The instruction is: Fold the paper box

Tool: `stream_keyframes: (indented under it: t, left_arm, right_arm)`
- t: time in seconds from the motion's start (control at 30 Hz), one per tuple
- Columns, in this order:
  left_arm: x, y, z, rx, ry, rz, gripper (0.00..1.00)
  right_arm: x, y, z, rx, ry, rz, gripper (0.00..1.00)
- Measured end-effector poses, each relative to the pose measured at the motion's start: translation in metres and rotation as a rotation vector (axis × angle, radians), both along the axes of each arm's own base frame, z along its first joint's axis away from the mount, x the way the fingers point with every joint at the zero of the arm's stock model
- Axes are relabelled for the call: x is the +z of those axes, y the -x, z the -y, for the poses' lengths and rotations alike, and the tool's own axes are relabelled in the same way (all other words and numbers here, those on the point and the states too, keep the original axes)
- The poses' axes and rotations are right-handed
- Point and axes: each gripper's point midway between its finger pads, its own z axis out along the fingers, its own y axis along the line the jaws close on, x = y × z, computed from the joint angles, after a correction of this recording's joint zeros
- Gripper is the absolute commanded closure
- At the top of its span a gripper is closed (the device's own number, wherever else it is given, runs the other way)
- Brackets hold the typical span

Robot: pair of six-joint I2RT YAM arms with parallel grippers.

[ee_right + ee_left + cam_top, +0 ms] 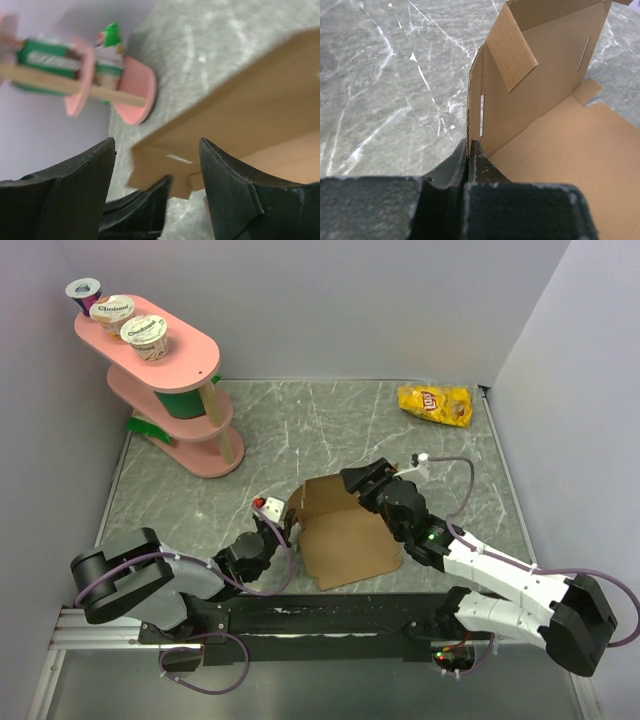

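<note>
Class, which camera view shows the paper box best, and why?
Top external: it shows the whole paper box, flat base panel and raised walls together. Left wrist shows only the inside close up, with the left claw shut on a wall's edge. Right wrist shows a blurred panel edge before the open right claw.

1. A pink tiered stand (pixel 190 350) is standing at the far left of the grey marbled surface (pixel 300 430), with green pieces showing between its tiers.
2. Three yogurt cups (pixel 112 309) are sitting in a row on its top tier.
3. A yellow chip bag (pixel 435 404) is lying near the far right corner.
</note>
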Motion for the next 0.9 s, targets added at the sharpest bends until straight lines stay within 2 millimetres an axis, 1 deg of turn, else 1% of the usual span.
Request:
stream_keyframes:
  t: [0.1,0.17,0.23,0.33,0.4,0.47,0.57,0.63,0.67,0.7,0.73,0.77,0.8,0.9]
  left_arm:
    - [0.0,0.0,-0.001,0.008,-0.01,0.007,0.99]
    - [0.001,0.001,-0.001,0.01,-0.014,0.014,0.99]
    - [0.003,0.001,-0.001,0.014,-0.014,0.023,0.99]
    - [0.004,0.003,0.001,0.012,-0.021,0.03,0.99]
    - [0.003,0.004,0.001,0.011,-0.029,0.032,0.99]
    - [0.003,0.005,0.002,0.011,-0.033,0.038,0.99]
    - [0.004,0.006,0.003,0.012,-0.033,0.042,0.99]
    - [0.003,0.007,0.003,0.011,-0.038,0.043,0.99]
    - [0.003,0.007,0.004,0.009,-0.041,0.043,0.99]
    - [0.002,0.007,0.004,0.009,-0.045,0.043,0.99]
    - [0.001,0.008,0.004,0.009,-0.048,0.043,0.99]
    - [0.0,0.008,0.004,0.008,-0.054,0.043,0.99]
    - [-0.001,0.008,0.004,0.008,-0.058,0.042,0.99]
    - [-0.001,0.007,0.006,0.009,-0.06,0.041,0.99]
  right_arm:
    - [-0.025,-0.01,0.02,-0.066,-0.049,-0.068,0.28]
    - [-0.033,-0.013,0.028,-0.091,-0.074,-0.096,0.27]
    - [-0.032,-0.02,0.036,-0.121,-0.1,-0.098,0.27]
    - [-0.024,-0.028,0.04,-0.14,-0.155,-0.085,0.28]
    - [-0.022,-0.033,0.04,-0.147,-0.184,-0.084,0.28]
    - [-0.026,-0.039,0.039,-0.152,-0.198,-0.095,0.28]
    - [-0.042,-0.044,0.036,-0.153,-0.196,-0.136,0.29]
    - [-0.053,-0.046,0.033,-0.15,-0.188,-0.165,0.34]
    - [-0.058,-0.046,0.031,-0.146,-0.186,-0.18,0.38]
    - [-0.062,-0.047,0.029,-0.145,-0.186,-0.193,0.45]
    - [-0.066,-0.048,0.027,-0.144,-0.186,-0.205,0.48]
    - [-0.068,-0.048,0.026,-0.143,-0.19,-0.213,0.5]
    - [-0.067,-0.049,0.025,-0.143,-0.198,-0.215,0.56]
    - [-0.062,-0.051,0.023,-0.141,-0.216,-0.203,0.62]
